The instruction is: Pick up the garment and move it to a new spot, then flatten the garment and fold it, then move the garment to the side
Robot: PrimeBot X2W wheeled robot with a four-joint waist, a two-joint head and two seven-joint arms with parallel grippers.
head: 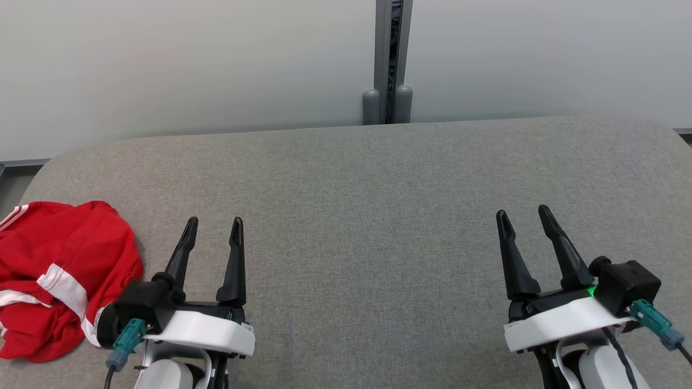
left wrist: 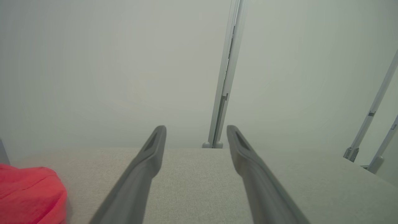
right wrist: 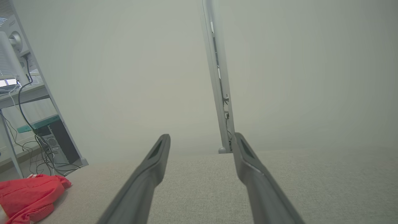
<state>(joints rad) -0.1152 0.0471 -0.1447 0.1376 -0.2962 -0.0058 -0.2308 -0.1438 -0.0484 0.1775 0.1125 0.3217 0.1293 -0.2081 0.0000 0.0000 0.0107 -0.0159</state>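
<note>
A red garment (head: 59,270) with white stripes lies crumpled at the near left edge of the grey padded table (head: 357,205). It shows again low on the left in the left wrist view as the garment (left wrist: 29,194), and in the right wrist view as the garment (right wrist: 28,196). My left gripper (head: 213,224) hovers open just right of the garment, not touching it, with nothing between its fingers. My right gripper (head: 521,213) stands open over the bare right part of the table, far from the garment.
A pale partition wall (head: 189,65) with a grey metal post (head: 389,65) rises behind the table's far edge. A shelf with a monitor and loose cables (right wrist: 28,118) stands beyond the table's left end.
</note>
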